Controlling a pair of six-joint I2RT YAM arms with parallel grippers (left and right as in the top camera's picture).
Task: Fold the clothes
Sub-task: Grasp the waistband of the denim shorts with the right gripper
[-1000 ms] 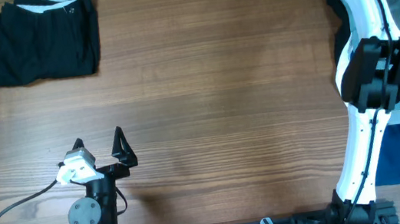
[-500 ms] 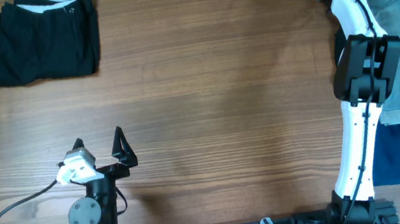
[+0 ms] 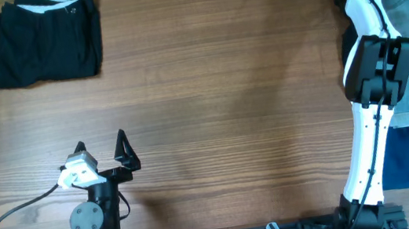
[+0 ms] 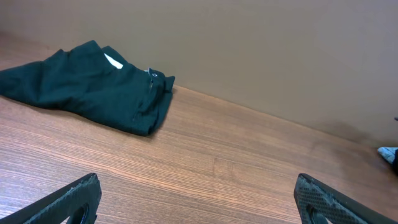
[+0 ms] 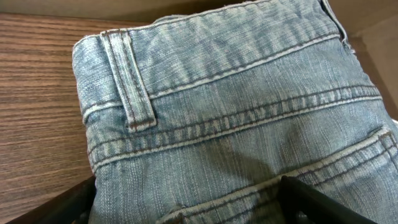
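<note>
The left end effector is raised near the front of the worktop, with its fingers wide and empty. The folded black garment lies well away at the far left corner. At the far right, the right end effector hangs just over the waistband of the blue jeans, fingers wide apart.

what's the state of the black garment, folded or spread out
Folded: the black garment lies as a compact rectangle, with stacked layers showing at its edge.
</note>
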